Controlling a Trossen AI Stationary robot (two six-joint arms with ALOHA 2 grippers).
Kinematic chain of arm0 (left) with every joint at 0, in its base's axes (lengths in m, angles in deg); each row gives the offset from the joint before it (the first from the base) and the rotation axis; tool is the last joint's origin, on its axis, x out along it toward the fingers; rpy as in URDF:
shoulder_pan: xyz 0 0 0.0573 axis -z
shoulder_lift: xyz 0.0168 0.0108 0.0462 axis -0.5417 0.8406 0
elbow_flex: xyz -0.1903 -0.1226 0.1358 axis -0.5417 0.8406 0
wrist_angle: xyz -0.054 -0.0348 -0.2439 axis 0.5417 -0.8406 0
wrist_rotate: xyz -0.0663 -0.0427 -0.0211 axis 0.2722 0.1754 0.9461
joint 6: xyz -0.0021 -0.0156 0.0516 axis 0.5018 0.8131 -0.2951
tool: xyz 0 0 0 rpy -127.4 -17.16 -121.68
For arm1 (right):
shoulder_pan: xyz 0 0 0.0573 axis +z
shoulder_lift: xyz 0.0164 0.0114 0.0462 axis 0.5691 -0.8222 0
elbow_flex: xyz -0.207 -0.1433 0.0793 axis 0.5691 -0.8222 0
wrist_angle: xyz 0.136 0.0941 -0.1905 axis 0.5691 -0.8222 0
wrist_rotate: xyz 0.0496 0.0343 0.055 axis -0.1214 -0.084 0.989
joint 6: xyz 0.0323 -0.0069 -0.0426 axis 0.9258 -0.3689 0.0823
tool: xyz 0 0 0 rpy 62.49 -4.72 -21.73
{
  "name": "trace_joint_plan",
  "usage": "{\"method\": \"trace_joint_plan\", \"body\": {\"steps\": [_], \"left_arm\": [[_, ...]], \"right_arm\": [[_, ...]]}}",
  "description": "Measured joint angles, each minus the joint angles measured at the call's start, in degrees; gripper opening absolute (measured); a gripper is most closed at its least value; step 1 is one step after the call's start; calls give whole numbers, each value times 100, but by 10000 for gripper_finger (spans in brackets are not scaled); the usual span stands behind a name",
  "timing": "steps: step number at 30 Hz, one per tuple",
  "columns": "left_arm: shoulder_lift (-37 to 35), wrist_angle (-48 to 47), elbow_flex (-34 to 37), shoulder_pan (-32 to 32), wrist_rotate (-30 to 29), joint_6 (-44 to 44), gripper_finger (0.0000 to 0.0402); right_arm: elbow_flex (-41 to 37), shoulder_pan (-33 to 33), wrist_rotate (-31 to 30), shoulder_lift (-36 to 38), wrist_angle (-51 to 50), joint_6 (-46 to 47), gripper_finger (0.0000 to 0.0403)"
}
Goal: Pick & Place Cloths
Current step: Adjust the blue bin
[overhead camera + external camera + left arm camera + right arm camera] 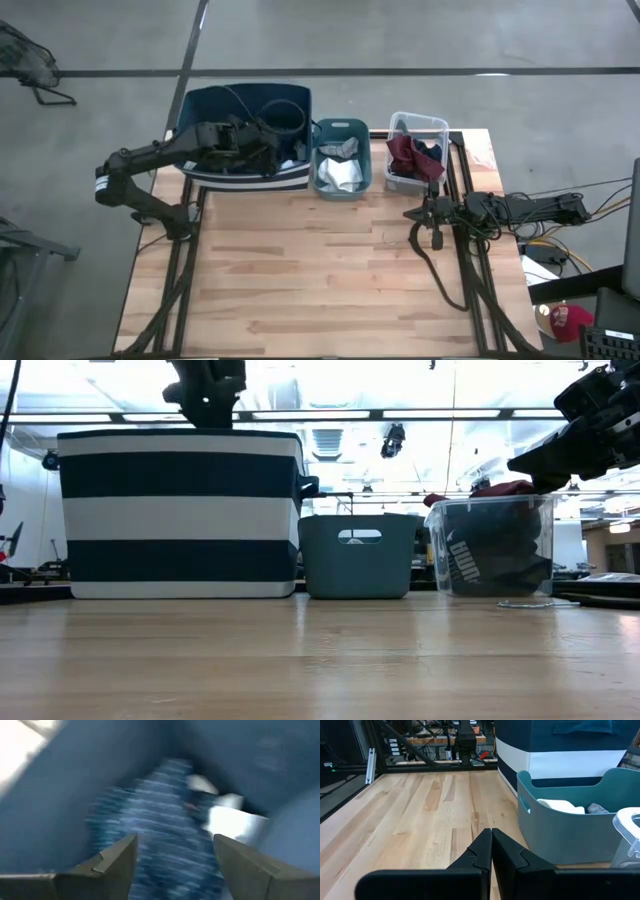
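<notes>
My left gripper [175, 842] stands open over the inside of the navy-and-white striped bin [180, 510] at the table's far left, pointing slantwise down. Nothing is between its fingers. Below it, on the bin's floor, lies a blue patterned cloth [155, 815] with a white piece [230, 820] beside it. White and grey cloths [338, 170] lie in the teal bin [362, 185]. A maroon cloth [403, 155] and a dark navy one [430, 155] fill the clear bin [420, 120]. My right gripper [491, 832] waits shut at the table's right, above the wood.
The three bins stand in a row along the table's far edge. The bare wooden tabletop [320, 270] stretches from them to the near edge. Cables [430, 260] trail from the right arm along the table's right side.
</notes>
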Motion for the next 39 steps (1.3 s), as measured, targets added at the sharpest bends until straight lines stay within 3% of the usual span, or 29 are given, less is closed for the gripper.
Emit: {"method": "trace_joint_plan", "body": {"steps": [4,7,10,13,15,17,21,23,28,31,36,39], "left_arm": [[-6,167,304,414,821,-290,222],[-49,181,517,954,847,-653,165],[-148,-101,528,1452,248,-706,87],[-373,-341,356,1784,-1155,-472,17],[-599,-308,180,1793,-1379,-430,11],[-838,-61,95,1789,-1016,-323,7],[-1285,444,440,2080,1183,-224,5],[-1375,425,886,2285,1603,62,4],[-1329,311,2282,2410,1111,525,3],[-1264,588,2886,2308,507,495,2],[-1099,1216,3389,2091,-310,183,2],[-1040,1798,3418,1943,-384,-308,2]], "right_arm": [[-2,0,0,0,0,2,8],[0,1,0,0,0,8,8],[0,2,0,0,-1,2,8],[0,0,0,0,0,2,8],[0,2,0,0,0,5,8],[0,2,0,0,0,6,8],[0,2,0,0,-2,8,8],[0,1,0,0,0,1,8],[0,0,0,0,0,2,8],[0,0,0,2,0,8,8],[-1,1,0,2,-2,7,8],[0,0,0,2,-1,6,8]]}}
